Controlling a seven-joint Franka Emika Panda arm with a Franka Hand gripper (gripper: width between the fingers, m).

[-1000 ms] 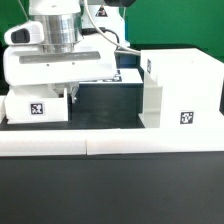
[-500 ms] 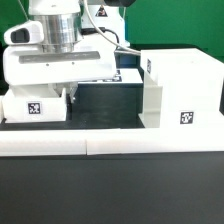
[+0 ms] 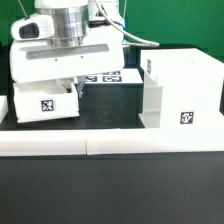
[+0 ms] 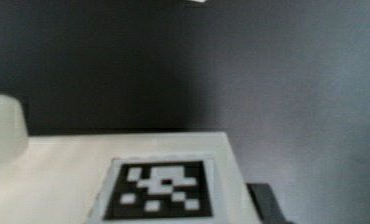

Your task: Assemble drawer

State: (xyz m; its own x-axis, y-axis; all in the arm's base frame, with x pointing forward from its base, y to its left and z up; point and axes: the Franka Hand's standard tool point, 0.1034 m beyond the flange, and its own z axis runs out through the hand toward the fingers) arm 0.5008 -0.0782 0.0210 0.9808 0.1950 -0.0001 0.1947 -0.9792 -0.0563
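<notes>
A small white drawer tray (image 3: 45,103) with a black-and-white tag sits slightly tilted at the exterior view's left, just above the black table. My gripper (image 3: 62,88) comes down onto it from above and is shut on it; one grey finger shows below the white hand, outside the tray's right wall. In the wrist view the tray's tagged face (image 4: 164,187) fills the lower part, with one dark finger (image 4: 262,203) against its edge and a rounded white shape (image 4: 1,125) beside it. The tall white housing (image 3: 180,90) with its own tag stands at the right, apart from the tray. The second tray is not in view.
A long low white border strip (image 3: 110,145) runs along the front of the work area, and another white piece (image 3: 3,108) sits at the left edge. The marker board (image 3: 108,77) lies behind the tray, between the hand and the housing.
The gripper and the tray in it have risen a little and shifted toward the exterior view's right. The housing has not moved.
</notes>
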